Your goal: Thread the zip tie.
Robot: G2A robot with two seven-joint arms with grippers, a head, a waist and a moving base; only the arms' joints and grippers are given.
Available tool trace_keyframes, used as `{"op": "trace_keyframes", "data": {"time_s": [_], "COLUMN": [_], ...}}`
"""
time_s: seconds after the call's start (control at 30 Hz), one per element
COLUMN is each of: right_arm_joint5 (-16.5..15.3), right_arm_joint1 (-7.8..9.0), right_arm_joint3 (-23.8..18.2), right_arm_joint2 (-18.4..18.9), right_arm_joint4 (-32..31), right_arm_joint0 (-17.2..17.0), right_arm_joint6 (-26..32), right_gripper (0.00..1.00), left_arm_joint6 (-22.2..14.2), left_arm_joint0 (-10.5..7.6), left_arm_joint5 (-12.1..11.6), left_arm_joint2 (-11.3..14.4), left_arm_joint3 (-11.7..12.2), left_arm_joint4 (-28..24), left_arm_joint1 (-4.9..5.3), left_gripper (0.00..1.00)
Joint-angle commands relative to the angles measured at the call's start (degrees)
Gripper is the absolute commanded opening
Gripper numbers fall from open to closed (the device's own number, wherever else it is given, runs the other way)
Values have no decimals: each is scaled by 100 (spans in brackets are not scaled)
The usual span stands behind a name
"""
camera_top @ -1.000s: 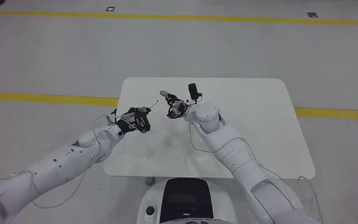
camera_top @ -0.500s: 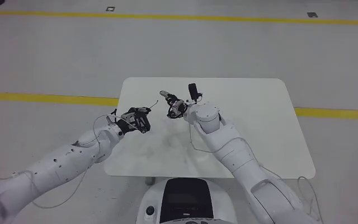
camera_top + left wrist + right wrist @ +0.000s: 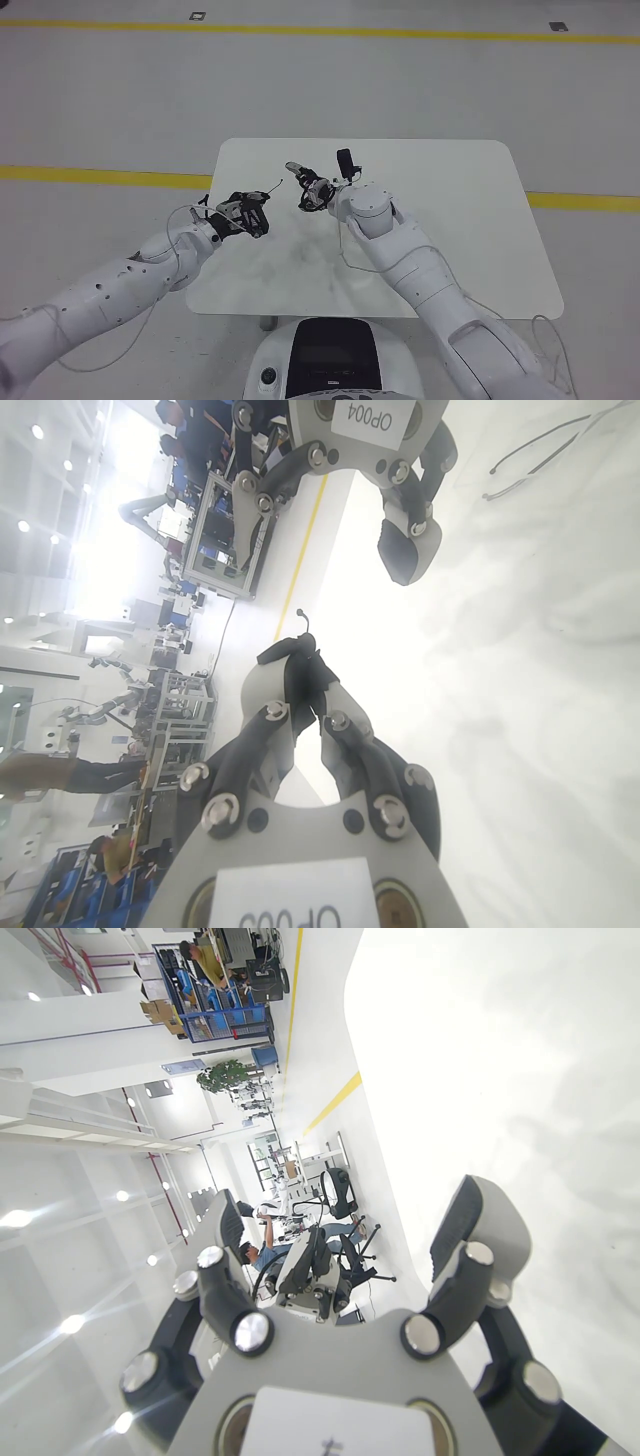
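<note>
table [image 3: 450, 220] holds loose tie [image 3: 542, 445] beyond right claw [image 3: 350, 1203]

Open gap between the spread fingers of the right gripper [image 3: 325, 555], tip of the thin zip tie [image 3: 304, 625] jutting from the clamped left gripper [image 3: 300, 660] just before that gap, loose zip ties [image 3: 532, 457] lying beyond the right gripper, broad white table [image 3: 550, 700] stretching beside it.
</note>
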Motion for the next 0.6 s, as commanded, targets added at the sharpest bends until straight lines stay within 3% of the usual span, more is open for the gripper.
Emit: {"op": "trace_keyframes", "data": {"time_s": [0.0, 0.13, 0.27, 0.53, 0.57], "right_arm_joint5": [0, 0, 0, 0, 0], "right_arm_joint1": [0, 0, 0, 0, 0], "right_arm_joint3": [0, 0, 0, 0, 0], "right_arm_joint2": [0, 0, 0, 0, 0], "right_arm_joint4": [0, 0, 0, 0, 0], "right_arm_joint0": [0, 0, 0, 0, 0], "right_arm_joint6": [0, 0, 0, 0, 0], "right_gripper": [100, 100, 100, 100, 100], "left_arm_joint6": [-176, -21, 320, 1180, 1362], "left_arm_joint0": [-24, -32, -4, 49, 63], "left_arm_joint5": [-90, -238, -448, -1445, -1680], "left_arm_joint2": [-66, -264, -501, -1001, -1065], "left_arm_joint3": [115, 416, 707, 1155, 1203], "left_arm_joint4": [8, -388, -825, -1465, -1586], "left_arm_joint1": [-38, -105, -99, 80, 103], "left_gripper": [0, 0, 0, 0, 0]}}
